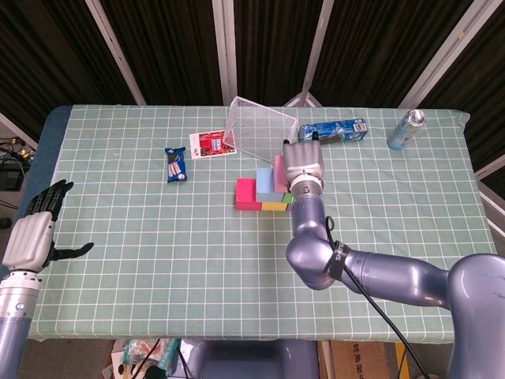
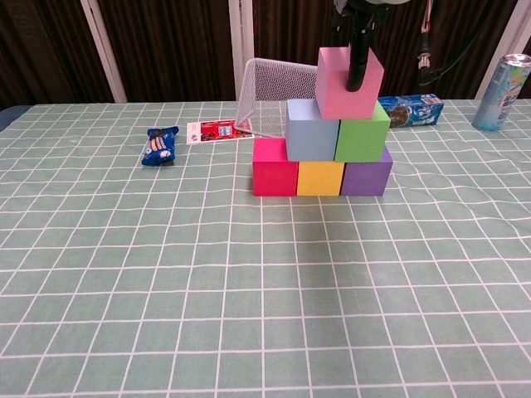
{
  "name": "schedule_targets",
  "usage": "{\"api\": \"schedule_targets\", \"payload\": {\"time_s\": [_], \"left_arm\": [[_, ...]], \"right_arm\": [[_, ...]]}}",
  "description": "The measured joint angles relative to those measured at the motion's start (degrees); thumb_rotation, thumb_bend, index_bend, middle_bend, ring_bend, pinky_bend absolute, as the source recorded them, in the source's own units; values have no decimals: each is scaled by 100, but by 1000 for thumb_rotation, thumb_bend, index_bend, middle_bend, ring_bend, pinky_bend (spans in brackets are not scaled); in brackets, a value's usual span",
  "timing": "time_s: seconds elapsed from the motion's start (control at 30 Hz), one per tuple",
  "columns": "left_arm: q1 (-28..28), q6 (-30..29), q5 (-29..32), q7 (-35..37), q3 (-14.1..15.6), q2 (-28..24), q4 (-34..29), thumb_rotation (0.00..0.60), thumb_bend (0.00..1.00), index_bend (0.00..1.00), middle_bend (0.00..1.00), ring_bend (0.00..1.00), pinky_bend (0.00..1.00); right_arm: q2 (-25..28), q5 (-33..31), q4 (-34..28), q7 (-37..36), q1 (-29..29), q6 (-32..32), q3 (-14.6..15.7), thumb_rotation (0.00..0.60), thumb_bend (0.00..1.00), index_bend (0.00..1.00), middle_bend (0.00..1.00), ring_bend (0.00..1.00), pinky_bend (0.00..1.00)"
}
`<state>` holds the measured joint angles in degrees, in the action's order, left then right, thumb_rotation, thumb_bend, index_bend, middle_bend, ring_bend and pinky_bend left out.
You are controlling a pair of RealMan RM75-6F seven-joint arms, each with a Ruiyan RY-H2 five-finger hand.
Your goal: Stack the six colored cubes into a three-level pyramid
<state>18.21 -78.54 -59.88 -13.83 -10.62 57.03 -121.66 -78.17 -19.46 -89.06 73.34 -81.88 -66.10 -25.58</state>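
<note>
Pink cube (image 2: 349,81) sits on top of the stack, slightly tilted and shifted right of centre, straddling the light blue cube (image 2: 312,129) and green cube (image 2: 362,132). Bottom row: red cube (image 2: 275,167), yellow cube (image 2: 319,177), purple cube (image 2: 366,175), side by side and touching, near the middle of the desk (image 2: 166,274). So all six are in place and three levels are up; what's left, as I judge it, is letting go and maybe squaring the top cube (it looks a bit off-axis).

Right hand (image 1: 303,163) is over the stack, and a dark finger runs down the pink cube's front face in the chest view, so it's pinching that cube; the other fingers are hidden. Left hand (image 1: 33,234) is well away at the left desk edge, fingers spread, holding nothing.

Cubes: matte, flat-faced, sharp-edged, solid colours, probably foam or painted wood, can't say which. Desk cover is a green cloth with a white grid, a little wrinkled.

Other stuff: a wire mesh basket (image 2: 270,98) tipped on its side just behind the stack, a blue snack packet (image 2: 159,145) (glossy wrapper), a red-and-white card (image 2: 217,131), a blue box (image 2: 411,109) and a metal can (image 2: 501,81) at the far right.
</note>
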Motion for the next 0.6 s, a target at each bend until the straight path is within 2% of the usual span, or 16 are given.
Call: {"api": "schedule_targets", "payload": {"time_s": [0.6], "left_arm": [[-4,3,18,-2,-3,6,9,600,132,0,0,0,0]], "right_arm": [[-15,56,-13,98,39,-54,-21,600,236,116,433,283,0]]}}
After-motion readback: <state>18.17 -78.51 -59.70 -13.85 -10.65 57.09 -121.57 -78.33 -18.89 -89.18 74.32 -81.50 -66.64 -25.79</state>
